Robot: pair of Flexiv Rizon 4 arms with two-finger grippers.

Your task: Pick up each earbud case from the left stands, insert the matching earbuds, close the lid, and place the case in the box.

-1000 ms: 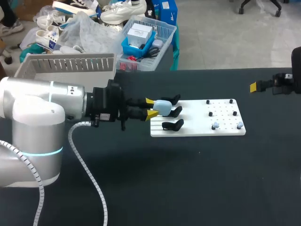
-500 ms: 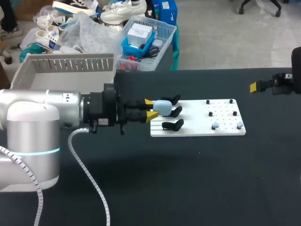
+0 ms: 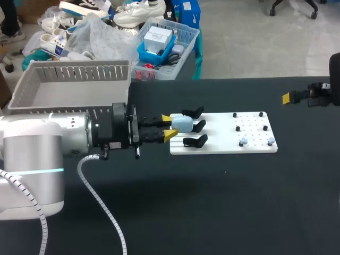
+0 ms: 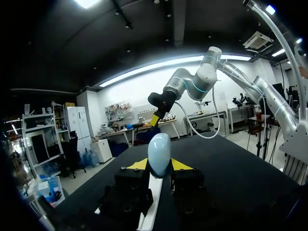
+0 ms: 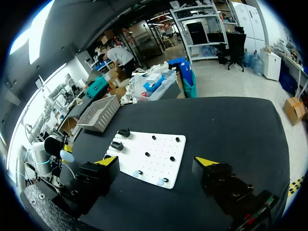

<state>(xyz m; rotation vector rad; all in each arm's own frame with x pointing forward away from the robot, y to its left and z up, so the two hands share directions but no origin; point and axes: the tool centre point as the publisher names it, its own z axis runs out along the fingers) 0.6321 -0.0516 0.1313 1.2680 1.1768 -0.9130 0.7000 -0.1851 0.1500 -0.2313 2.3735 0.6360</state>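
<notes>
While the left hand (image 3: 169, 125) pinches the case (image 3: 182, 123) by its sides, the case sits among the stands (image 3: 195, 141) at the board's (image 3: 255, 149) left end, probably so that it lifts out cleanly. The right hand (image 5: 158, 162) hangs wide open at the bench (image 3: 212, 202) edge, well apart.

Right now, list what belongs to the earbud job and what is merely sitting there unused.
Job: blue earbud case, gripped by left hand; earbuds on white board; slatted box.
Unused: two empty black stands; bare black pegs; open right hand.
</notes>
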